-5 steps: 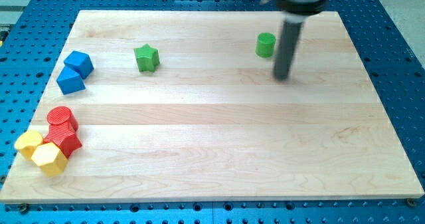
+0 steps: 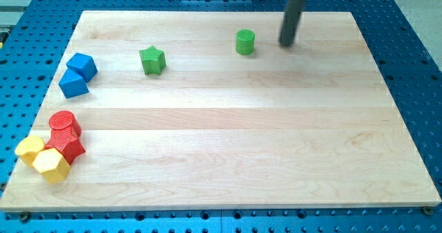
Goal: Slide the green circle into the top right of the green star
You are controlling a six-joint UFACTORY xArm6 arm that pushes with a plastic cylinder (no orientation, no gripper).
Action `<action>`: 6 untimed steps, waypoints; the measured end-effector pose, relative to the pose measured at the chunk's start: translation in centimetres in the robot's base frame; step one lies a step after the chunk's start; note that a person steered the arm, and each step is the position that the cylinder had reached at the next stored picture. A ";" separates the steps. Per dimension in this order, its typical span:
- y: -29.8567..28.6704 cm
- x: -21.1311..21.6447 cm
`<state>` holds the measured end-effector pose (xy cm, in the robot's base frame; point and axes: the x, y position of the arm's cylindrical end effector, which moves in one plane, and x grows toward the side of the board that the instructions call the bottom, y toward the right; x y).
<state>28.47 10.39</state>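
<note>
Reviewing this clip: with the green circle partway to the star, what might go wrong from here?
My tip sits apart from the green circle, at its right. A push slightly off-centre could roll it off line, past the green star. Too hard a push might knock the star toward the blue blocks.

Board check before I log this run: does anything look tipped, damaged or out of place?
Nothing stands out. The green circle and green star sit flat and apart; my tip is right of the circle, not touching.

The green circle (image 2: 244, 41) stands upright near the board's top. The green star (image 2: 152, 59) lies well apart, toward the view's left and slightly lower.
</note>
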 end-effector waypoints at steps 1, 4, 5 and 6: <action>-9.7 4.4; -17.9 3.0; -17.4 4.2; -20.6 0.4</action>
